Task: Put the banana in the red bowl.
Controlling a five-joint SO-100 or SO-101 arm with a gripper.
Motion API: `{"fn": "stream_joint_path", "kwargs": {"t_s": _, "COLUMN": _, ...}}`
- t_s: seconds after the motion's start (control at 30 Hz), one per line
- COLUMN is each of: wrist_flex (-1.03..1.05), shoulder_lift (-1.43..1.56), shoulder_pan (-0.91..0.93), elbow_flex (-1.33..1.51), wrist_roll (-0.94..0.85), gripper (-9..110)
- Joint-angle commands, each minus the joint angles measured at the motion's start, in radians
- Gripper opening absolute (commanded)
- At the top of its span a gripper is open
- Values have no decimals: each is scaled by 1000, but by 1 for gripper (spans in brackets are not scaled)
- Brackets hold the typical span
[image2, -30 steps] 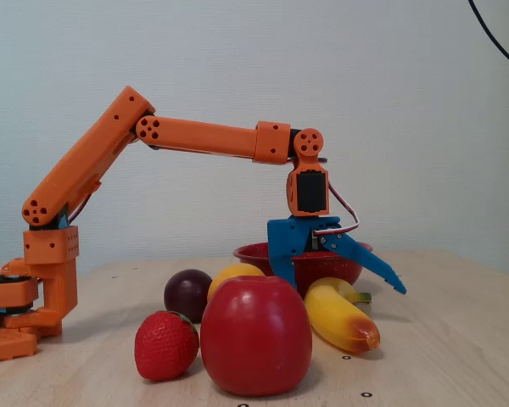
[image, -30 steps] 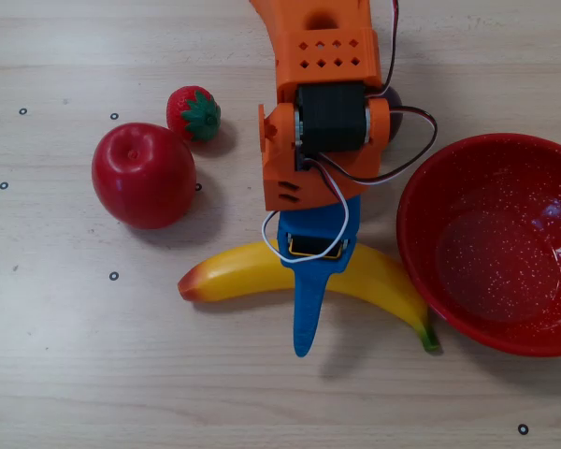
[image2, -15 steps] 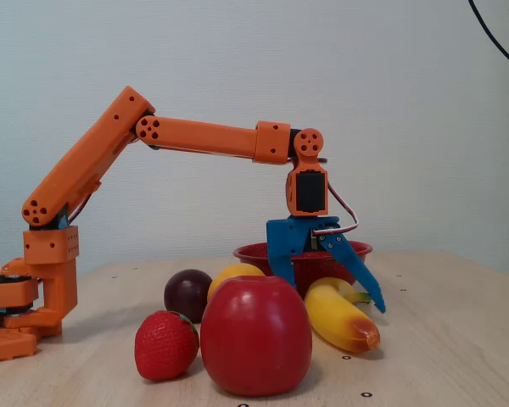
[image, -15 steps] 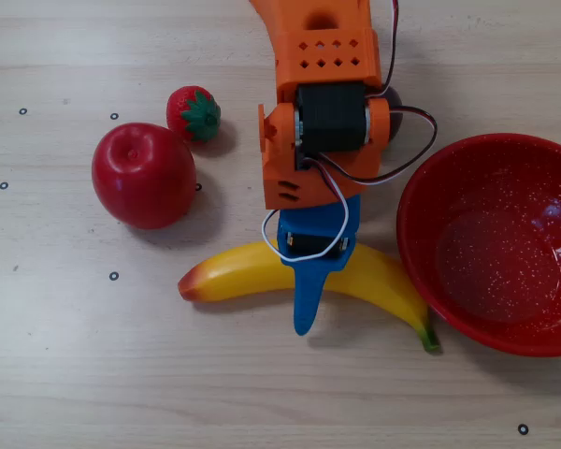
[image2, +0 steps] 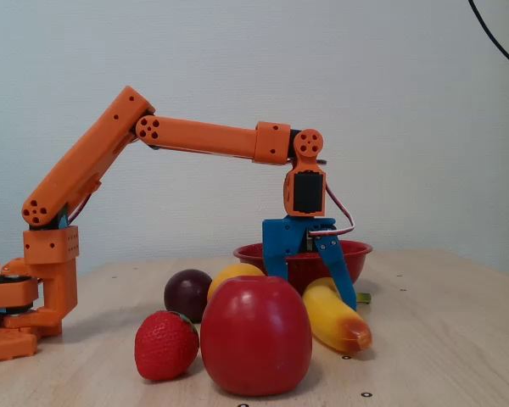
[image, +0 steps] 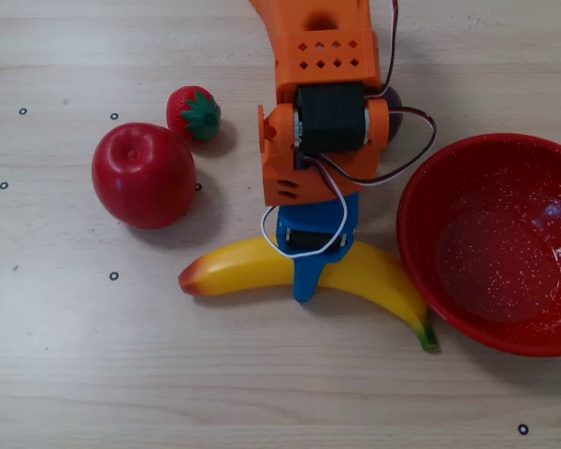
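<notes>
We see the gripper (image: 304,281) has narrowed since a second ago, its blue fingers now clamped across the banana (image: 374,279) mid-table, just beside the red bowl (image: 421,238). An apple (image: 143,175) and strawberry (image: 194,113) sit apart.

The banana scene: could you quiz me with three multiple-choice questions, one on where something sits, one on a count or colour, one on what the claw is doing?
1. The banana lies
A. in the bowl
B. on the table beside the bowl
C. on top of the apple

2. Strawberries in the overhead view:
A. one
B. two
C. three

3. The gripper is
A. wide open, far above
B. holding the apple
C. closed around the banana

Answers:
1 B, its green end nearly meets the rim.
2 A, one strawberry shows.
3 C, the blue fingers flank the fruit.
</notes>
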Motion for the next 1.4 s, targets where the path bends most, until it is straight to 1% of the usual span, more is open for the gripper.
{"fn": "stream_joint_path", "kwargs": {"t_s": 0.0, "wrist_flex": 21, "shoulder_lift": 58, "shoulder_pan": 0, "elbow_flex": -9, "wrist_roll": -15, "gripper": 25}}
{"fn": "stream_joint_path", "kwargs": {"t_s": 0.07, "wrist_flex": 23, "shoulder_lift": 60, "shoulder_pan": 0, "elbow_flex": -6, "wrist_roll": -15, "gripper": 24}}
{"fn": "stream_joint_path", "kwargs": {"t_s": 0.33, "wrist_flex": 18, "shoulder_lift": 60, "shoulder_pan": -11, "elbow_flex": -5, "wrist_roll": -17, "gripper": 13}}
{"fn": "stream_joint_path", "kwargs": {"t_s": 0.37, "wrist_flex": 17, "shoulder_lift": 60, "shoulder_pan": -11, "elbow_flex": -5, "wrist_roll": -18, "gripper": 11}}
{"fn": "stream_joint_path", "kwargs": {"t_s": 0.47, "wrist_flex": 14, "shoulder_lift": 60, "shoulder_pan": -12, "elbow_flex": -14, "wrist_roll": -26, "gripper": 0}}
{"fn": "stream_joint_path", "kwargs": {"t_s": 0.63, "wrist_flex": 35, "shoulder_lift": 63, "shoulder_pan": -17, "elbow_flex": -49, "wrist_roll": -29, "gripper": 0}}
{"fn": "stream_joint_path", "kwargs": {"t_s": 1.13, "wrist_flex": 129, "shoulder_lift": 78, "shoulder_pan": -52, "elbow_flex": -307, "wrist_roll": -86, "gripper": 0}}
{"fn": "stream_joint_path", "kwargs": {"t_s": 1.37, "wrist_flex": 153, "shoulder_lift": 133, "shoulder_pan": -61, "elbow_flex": -348, "wrist_roll": -92, "gripper": 0}}
